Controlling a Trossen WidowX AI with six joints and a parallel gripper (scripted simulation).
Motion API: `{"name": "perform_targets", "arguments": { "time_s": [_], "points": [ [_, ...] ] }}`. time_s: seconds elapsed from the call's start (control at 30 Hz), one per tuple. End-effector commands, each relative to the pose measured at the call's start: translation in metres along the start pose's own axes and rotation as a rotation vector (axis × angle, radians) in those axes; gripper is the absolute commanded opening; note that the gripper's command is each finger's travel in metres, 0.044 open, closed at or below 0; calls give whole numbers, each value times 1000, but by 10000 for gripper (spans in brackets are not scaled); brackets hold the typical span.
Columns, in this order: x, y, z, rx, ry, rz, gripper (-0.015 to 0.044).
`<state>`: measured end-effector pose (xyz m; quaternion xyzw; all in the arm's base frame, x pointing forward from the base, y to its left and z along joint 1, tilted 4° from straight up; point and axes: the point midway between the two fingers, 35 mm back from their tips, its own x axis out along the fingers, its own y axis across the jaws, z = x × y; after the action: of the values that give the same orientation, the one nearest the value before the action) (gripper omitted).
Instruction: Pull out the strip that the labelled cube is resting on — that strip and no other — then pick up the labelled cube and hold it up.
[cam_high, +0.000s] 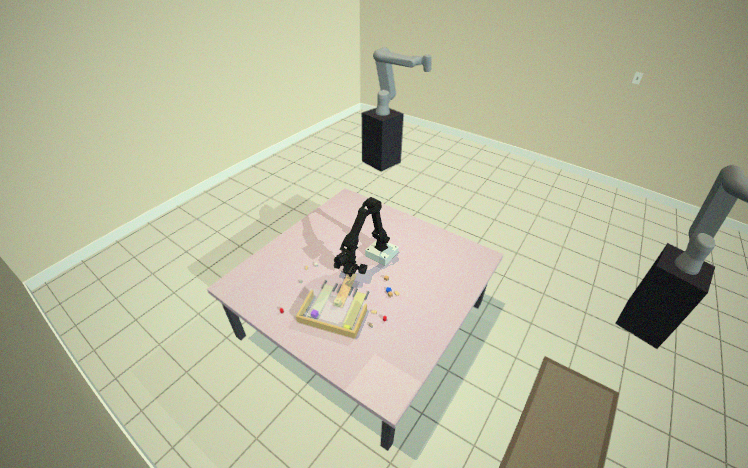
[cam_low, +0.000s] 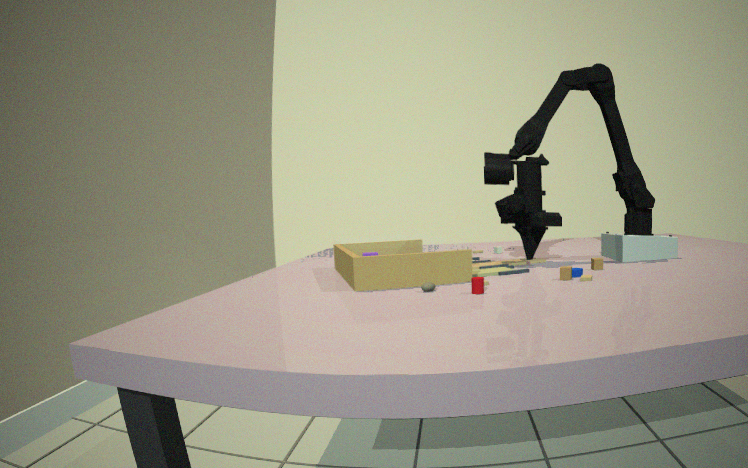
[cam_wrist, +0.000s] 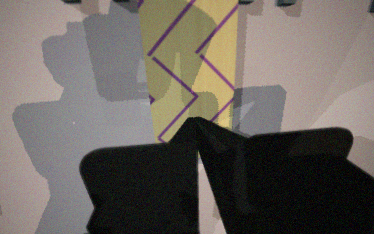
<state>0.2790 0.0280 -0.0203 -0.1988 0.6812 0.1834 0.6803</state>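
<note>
The black hand (cam_high: 349, 274) (cam_low: 530, 257) (cam_wrist: 193, 123) is pointing down with its fingers closed, gripping the near end of the patterned strip between them — it is drawing the strip out of the tray. That strip is lying between a pale green strip (cam_high: 323, 298) and a yellow strip (cam_high: 355, 309), its far end reaching into the low-walled tray (cam_high: 330, 328) (cam_low: 413, 270). A small pale block (cam_high: 337, 302) is sitting near that end — whether it is the labelled cube, I cannot tell. Farther out, a red cylinder (cam_high: 384, 318) (cam_low: 477, 285) is standing on the pink worktop (cam_high: 441, 264) (cam_low: 386, 331) (cam_wrist: 25, 50).
</note>
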Motion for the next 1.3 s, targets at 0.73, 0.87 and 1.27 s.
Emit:
{"name": "perform_targets", "arguments": {
  "time_s": [0.73, 0.87, 1.27],
  "points": [
    [6, 4, -47, -4, 40, 8, 0],
    [6, 4, -52, -4, 41, 8, 0],
    [5, 5, -68, -4, 42, 8, 0]
  ]
}}
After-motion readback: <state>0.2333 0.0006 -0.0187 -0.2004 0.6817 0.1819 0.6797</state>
